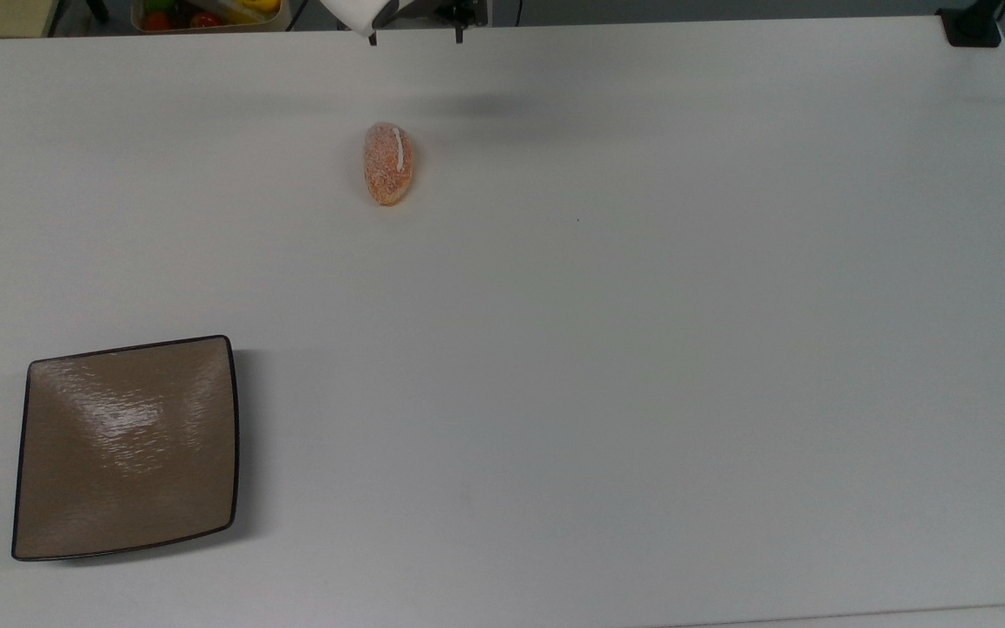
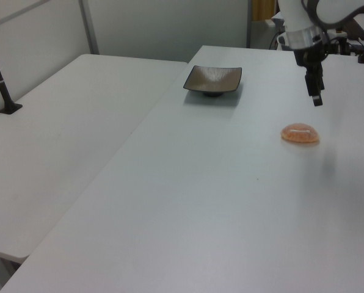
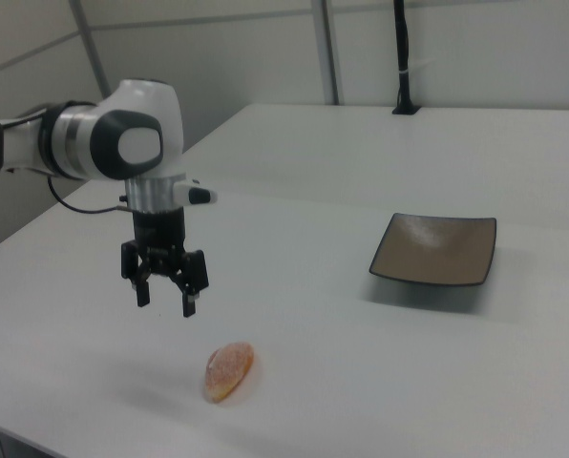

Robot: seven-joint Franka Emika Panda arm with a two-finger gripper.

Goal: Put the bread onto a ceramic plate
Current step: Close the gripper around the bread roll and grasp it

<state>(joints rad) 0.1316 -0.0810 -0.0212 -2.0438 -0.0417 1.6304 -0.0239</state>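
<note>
White surface (image 1: 642, 349), broad and flat; square tan ceramic plate (image 1: 126, 447) lying on it, well apart from the bread (image 1: 388, 163), toward the top view's lower left; bread flat on the surface, white stripe up; gripper (image 3: 163, 301) hanging above the surface near the bread, just to the right view's left of it, fingers spread apart, holding nothing.

No legible text or labels.

bread (image 1: 388, 163): speckled orange-tan (white stripe); ceramic plate (image 1: 126, 447): streaked tan-brown, dark rim
</note>
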